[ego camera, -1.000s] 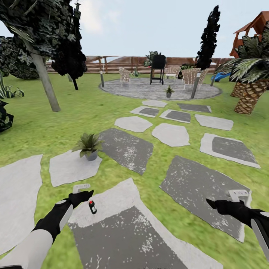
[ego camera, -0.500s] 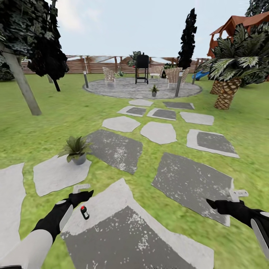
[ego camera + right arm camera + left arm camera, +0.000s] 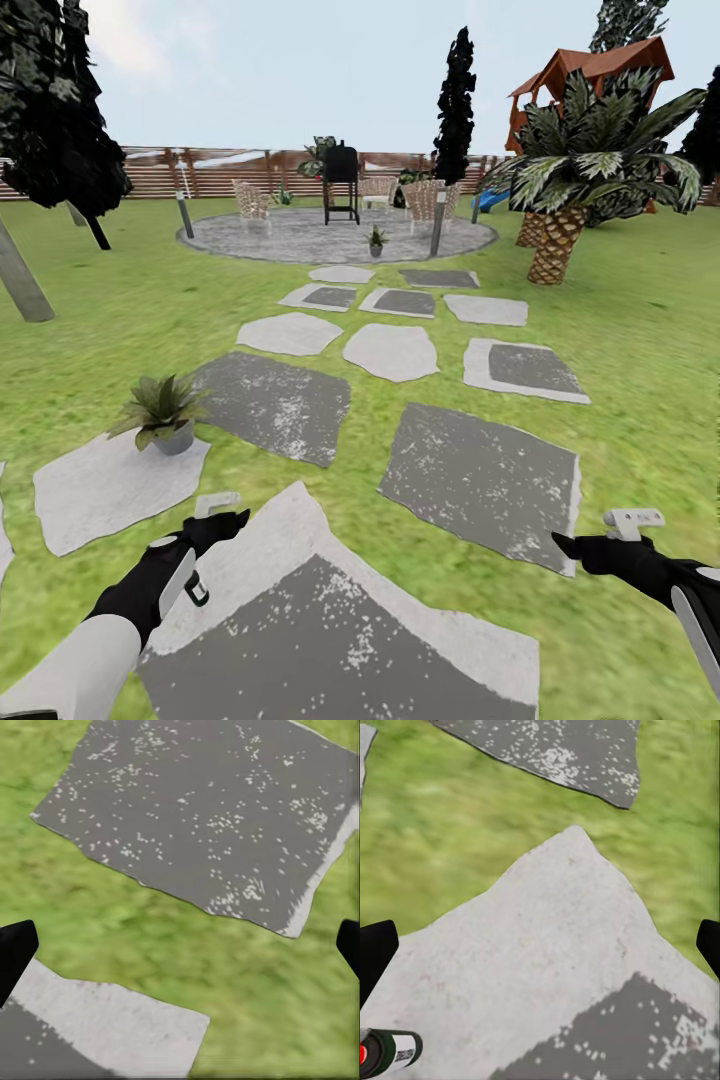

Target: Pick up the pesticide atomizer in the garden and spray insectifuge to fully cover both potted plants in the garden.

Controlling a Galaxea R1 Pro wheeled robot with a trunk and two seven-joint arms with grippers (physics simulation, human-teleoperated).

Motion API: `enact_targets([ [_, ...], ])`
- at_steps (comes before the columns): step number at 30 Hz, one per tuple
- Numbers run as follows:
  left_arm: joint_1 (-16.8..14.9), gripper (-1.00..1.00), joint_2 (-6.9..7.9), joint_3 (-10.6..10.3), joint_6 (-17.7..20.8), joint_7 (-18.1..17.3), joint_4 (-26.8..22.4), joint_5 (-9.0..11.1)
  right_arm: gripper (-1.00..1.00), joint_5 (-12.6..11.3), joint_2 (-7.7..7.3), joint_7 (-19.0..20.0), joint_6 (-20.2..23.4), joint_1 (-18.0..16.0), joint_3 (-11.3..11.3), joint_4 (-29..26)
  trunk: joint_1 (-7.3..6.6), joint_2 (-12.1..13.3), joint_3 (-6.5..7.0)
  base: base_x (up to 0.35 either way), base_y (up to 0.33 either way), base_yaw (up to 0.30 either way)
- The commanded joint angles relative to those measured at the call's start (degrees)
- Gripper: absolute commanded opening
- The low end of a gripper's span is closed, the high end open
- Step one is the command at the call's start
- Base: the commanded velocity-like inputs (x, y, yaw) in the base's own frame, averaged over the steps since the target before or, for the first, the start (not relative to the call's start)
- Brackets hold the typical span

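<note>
The pesticide atomizer [image 3: 197,590] stands on a pale stepping stone [image 3: 300,560], half hidden behind my left forearm; in the left wrist view the atomizer [image 3: 390,1052] lies at the frame's corner, beside one finger. My left gripper [image 3: 225,520] [image 3: 540,945] is open and empty, just above and beyond the bottle. My right gripper [image 3: 575,545] [image 3: 180,945] is open over grass and a dark stone. One potted plant [image 3: 160,410] sits on a light stone ahead to the left. The second potted plant [image 3: 376,240] stands on the round patio [image 3: 300,240] far ahead.
Grey stepping stones [image 3: 480,475] lead across the lawn to the patio, which holds a black grill [image 3: 341,180], chairs [image 3: 250,200] and short lamp posts [image 3: 437,225]. A palm [image 3: 560,200] rises at the right, a tree trunk [image 3: 20,285] at the left, a slat fence [image 3: 200,170] behind.
The whole view has swung to the right, so plants, stones and bottle sit further left in the picture. The atomizer is now partly hidden behind my left forearm. Both arms hold their pose.
</note>
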Motion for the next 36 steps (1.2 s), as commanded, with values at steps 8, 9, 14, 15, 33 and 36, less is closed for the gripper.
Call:
enact_targets([
  [8,0.76,1.0,0.05,0.37,0.15,-0.18,-0.16,0.83,1.0,-0.34,0.0,-0.03,0.34,-0.02,-0.05,-0.03,-0.01,-0.02,-0.05,-0.041,0.063,-0.054],
  [9,0.82,1.0,0.05,0.39,0.08,-0.17,-0.19,0.85,1.0,-0.34,0.0,-0.05,0.34,-0.02,-0.05,-0.03,-0.01,-0.02,-0.05,-0.116,0.176,-0.018],
  [14,1.07,1.0,0.0,0.38,-0.15,-0.19,-0.26,0.92,1.0,-0.34,0.0,-0.15,0.34,-0.03,-0.05,-0.03,-0.01,-0.02,-0.05,-0.141,0.212,-0.009],
  [15,1.1,1.0,0.02,0.38,-0.14,-0.21,-0.27,0.92,1.0,-0.34,0.0,-0.18,0.34,-0.02,-0.05,-0.03,-0.01,-0.02,-0.05,-0.16,0.241,-0.002],
  [33,1.18,1.0,-0.02,0.24,-0.36,-0.11,-0.28,0.75,1.0,-0.34,0.04,-0.19,0.34,0.0,-0.05,-0.03,-0.01,-0.02,-0.05,-0.136,0.177,0.0],
  [36,1.21,1.0,-0.02,0.18,-0.38,-0.08,-0.28,0.7,1.0,-0.34,0.02,-0.19,0.34,0.0,-0.05,-0.03,-0.01,-0.02,-0.05,-0.017,0.018,0.0],
])
